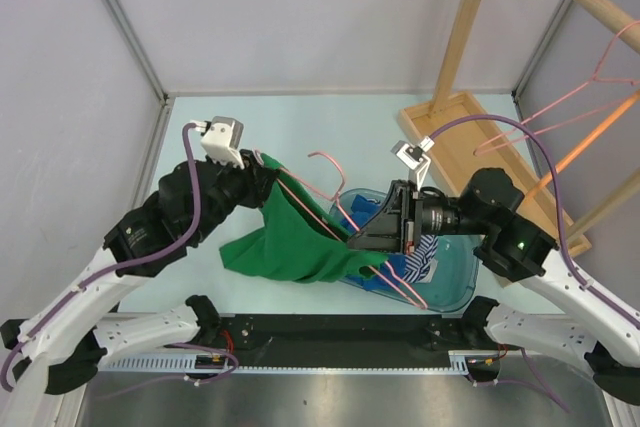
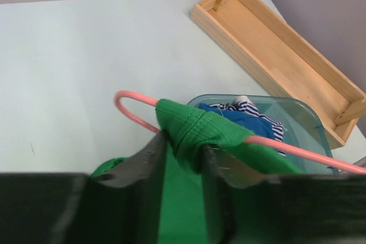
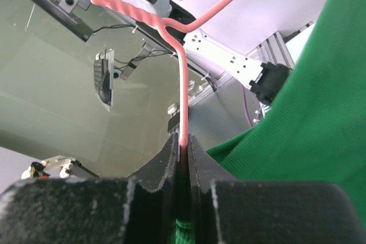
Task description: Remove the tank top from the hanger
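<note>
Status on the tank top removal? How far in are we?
Done: the right grasp is set. The right gripper is shut on the pink hanger, and the left gripper is closing on a strap of the green tank top. In hand: working that strap off the hanger's end. Left: the strap is draped over the wire, so the top isn't free yet.

Tank top point(image 1: 300, 245): green ribbed knit cloth, matt. Hanger point(image 3: 183, 95): smooth pink coated wire. Bin point(image 1: 456, 269): glossy translucent plastic.
</note>
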Controlling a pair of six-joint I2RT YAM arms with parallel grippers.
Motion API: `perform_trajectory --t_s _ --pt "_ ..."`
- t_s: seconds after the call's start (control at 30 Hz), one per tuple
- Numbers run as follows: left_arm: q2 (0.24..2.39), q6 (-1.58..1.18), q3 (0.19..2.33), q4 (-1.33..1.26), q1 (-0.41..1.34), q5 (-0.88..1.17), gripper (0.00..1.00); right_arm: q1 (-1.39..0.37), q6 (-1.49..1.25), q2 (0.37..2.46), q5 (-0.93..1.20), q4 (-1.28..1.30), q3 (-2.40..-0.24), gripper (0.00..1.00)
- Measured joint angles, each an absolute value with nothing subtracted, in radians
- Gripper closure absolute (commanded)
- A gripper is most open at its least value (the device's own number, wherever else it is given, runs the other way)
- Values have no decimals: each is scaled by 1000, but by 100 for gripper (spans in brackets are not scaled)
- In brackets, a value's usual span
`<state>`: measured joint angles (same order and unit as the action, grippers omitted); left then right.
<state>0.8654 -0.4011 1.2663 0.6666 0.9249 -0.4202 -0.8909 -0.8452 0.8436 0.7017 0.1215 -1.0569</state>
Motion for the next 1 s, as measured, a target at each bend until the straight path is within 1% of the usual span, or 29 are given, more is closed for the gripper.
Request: perform_trajectory --t_s 0.1,0.27,0.47,0.6,0.73,0.8,1.0 --pt "873 -382 1273 669 882 -393 100 -897 -837 824 702 147 -1057 100" --pt "899 -337 1325 686 780 -351 100 -900 -786 781 701 233 -1056 100" --pt "914 -296 1342 715 590 -256 100 -900 -735 664 701 305 -1010 100" --pt "915 -296 1314 719 545 -160 100 -900 -731 617 699 292 -992 100" --pt "905 -305 1249 715 535 -65 100 -900 -737 632 693 228 -980 100" --pt "894 -313 1217 715 533 -30 100 -900 -751 659 694 154 -964 100" --pt "802 -356 1107 689 521 133 100 -907 -741 854 662 -33 -994 100"
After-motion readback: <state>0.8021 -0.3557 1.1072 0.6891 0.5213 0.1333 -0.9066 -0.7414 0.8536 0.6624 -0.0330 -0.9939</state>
